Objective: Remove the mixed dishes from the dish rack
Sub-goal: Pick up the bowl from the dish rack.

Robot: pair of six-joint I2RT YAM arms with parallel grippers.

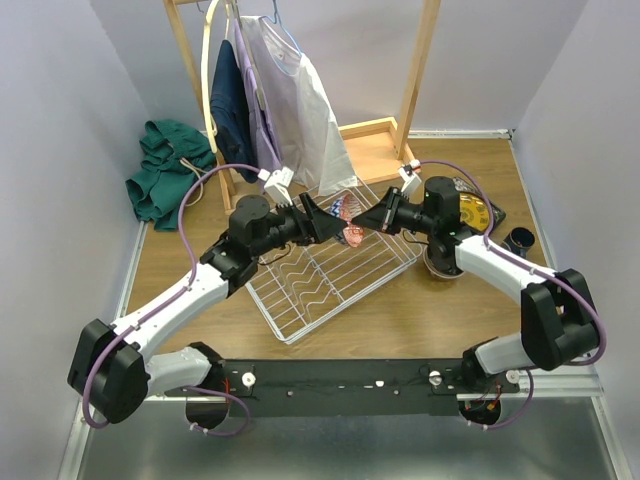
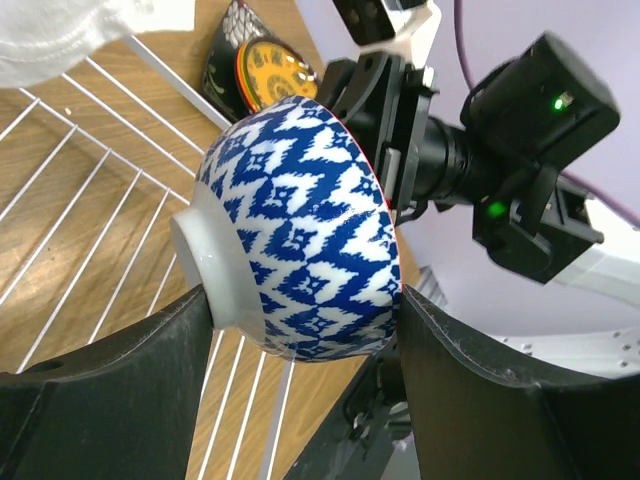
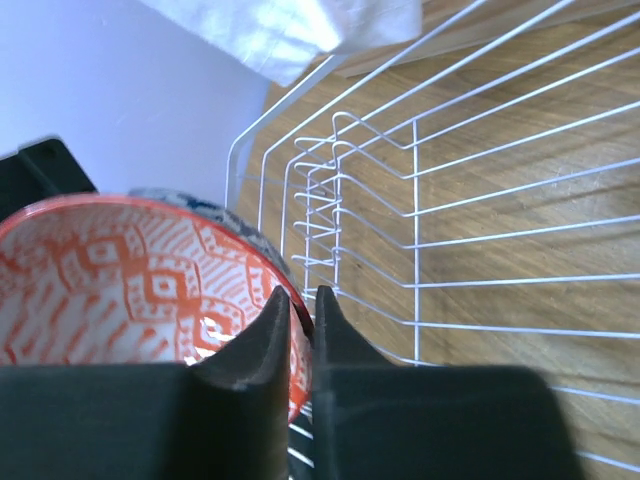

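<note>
The right gripper [image 3: 295,300] is pinched onto the rim of the blue-white bowl [image 2: 300,250], one finger inside the red-patterned hollow and one outside. The left gripper [image 2: 305,305] is clamped across the same bowl from foot to rim, so that it is held on its side in the air above the dish rack [image 1: 320,290]. A handover between the arms is judged to be in hand: the left jaws would need to be spread and drawn clear before the bowl can be set in the dish rack, without the thin rim pinch being twisted loose.
</note>
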